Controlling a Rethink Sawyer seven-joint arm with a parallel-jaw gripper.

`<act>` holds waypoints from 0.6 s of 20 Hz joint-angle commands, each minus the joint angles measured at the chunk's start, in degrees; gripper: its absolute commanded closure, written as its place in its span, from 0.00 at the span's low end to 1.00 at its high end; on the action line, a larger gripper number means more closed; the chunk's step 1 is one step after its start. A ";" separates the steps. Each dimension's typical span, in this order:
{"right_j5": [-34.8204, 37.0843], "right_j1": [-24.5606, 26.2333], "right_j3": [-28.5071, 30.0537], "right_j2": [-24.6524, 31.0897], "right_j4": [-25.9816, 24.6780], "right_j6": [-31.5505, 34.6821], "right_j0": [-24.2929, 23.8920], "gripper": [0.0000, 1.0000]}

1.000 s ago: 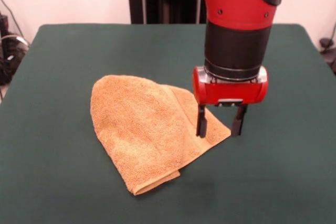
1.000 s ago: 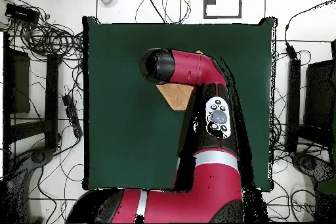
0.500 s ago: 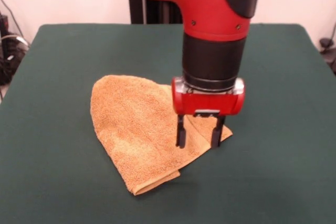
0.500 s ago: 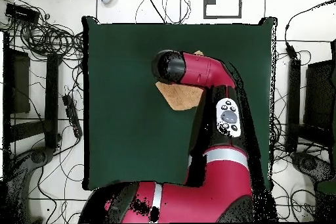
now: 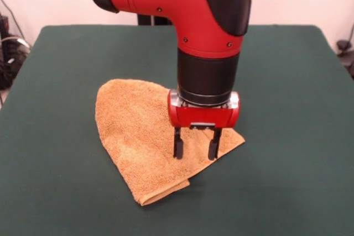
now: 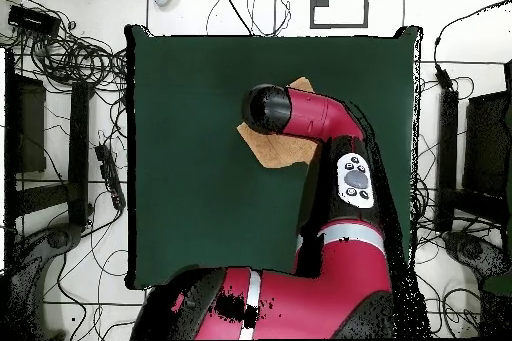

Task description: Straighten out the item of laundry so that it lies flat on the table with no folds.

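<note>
Over towel [image 5: 138,131]: upright, spread hand [image 5: 196,148]

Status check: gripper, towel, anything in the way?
Gripper open, fingers over the towel's right part. Towel folded over on the table, not flat. Nothing in the way.

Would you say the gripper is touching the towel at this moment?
Cannot tell. In the front view the open gripper overlaps the folded towel with its tips low, but neither contact nor gap shows. Overhead, the arm hides it.
</note>
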 commanded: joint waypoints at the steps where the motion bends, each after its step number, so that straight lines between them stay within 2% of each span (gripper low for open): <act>1: 0.06 0.18 9.49 6.03 2.23 10.61 1.60 0.00; 4: 0.57 0.30 10.02 6.38 2.54 10.42 1.49 0.00; 12: -4.25 2.65 12.31 9.88 2.89 9.70 -0.53 0.00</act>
